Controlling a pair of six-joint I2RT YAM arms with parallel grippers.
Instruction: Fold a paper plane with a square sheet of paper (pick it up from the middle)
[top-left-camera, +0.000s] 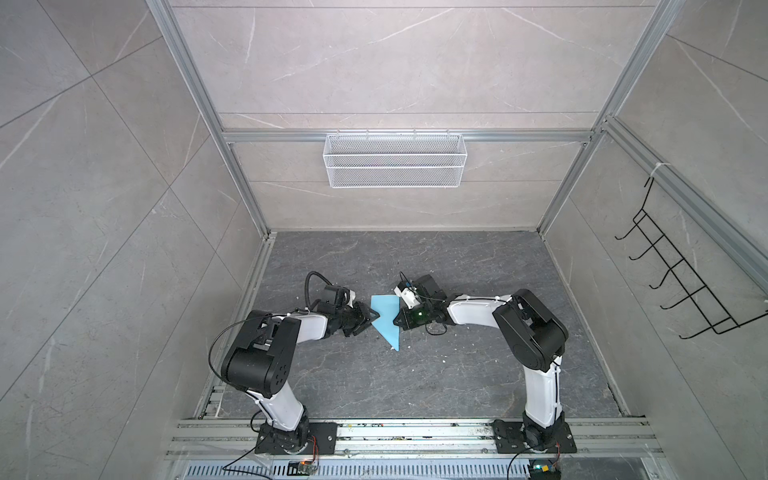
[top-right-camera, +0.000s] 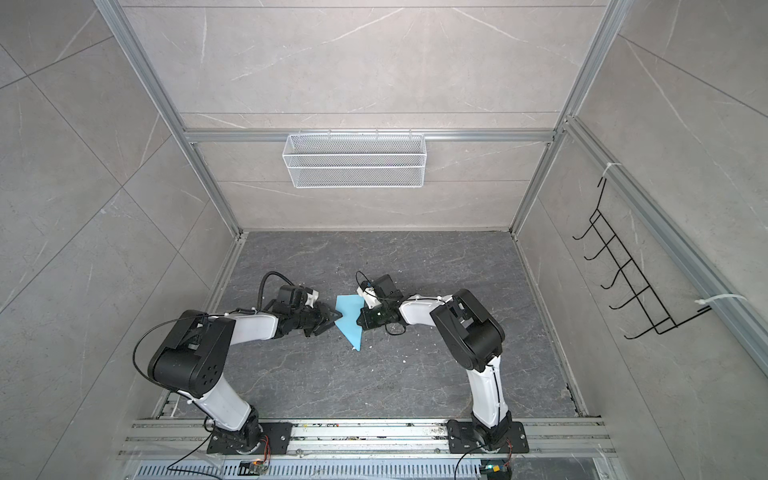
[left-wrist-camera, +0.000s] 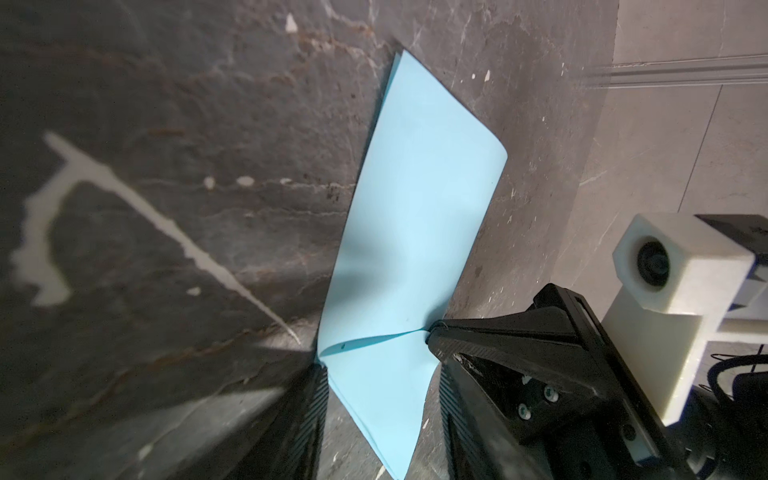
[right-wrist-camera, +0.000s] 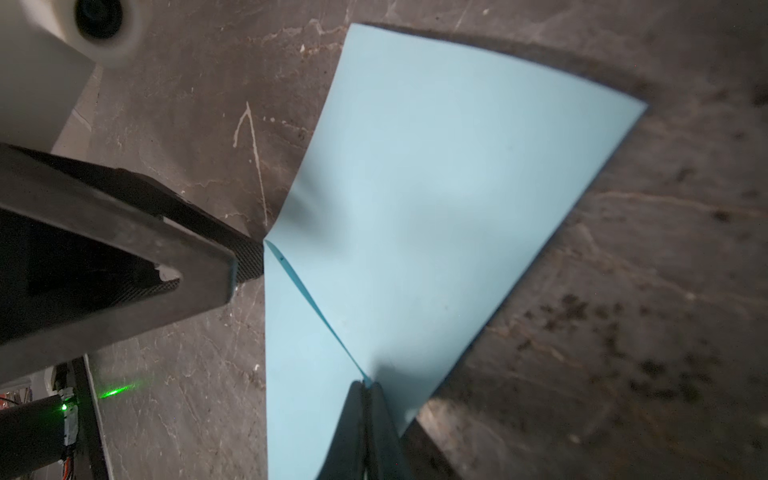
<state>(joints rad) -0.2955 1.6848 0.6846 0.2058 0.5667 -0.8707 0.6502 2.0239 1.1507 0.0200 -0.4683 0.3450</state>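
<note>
Overhead, the wrist of the right gripper (right-wrist-camera: 365, 388) hid its fingertips and one edge of the single folded sheet of paper (top-left-camera: 386, 320), one end of which both wrist views cropped. Its jaws were pinched tight on the sheet, midway across the table (top-left-camera: 457, 365) between the two grippers; the left gripper (left-wrist-camera: 380, 374) stood half open, straddling the paper unclamped.

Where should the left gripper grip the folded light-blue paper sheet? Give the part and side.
Probably the crease's free end on the folded light-blue paper sheet, coming from the left, opposite the right gripper, which is shut on the other end. The left gripper stands open there, and the fold lifts that edge.
</note>
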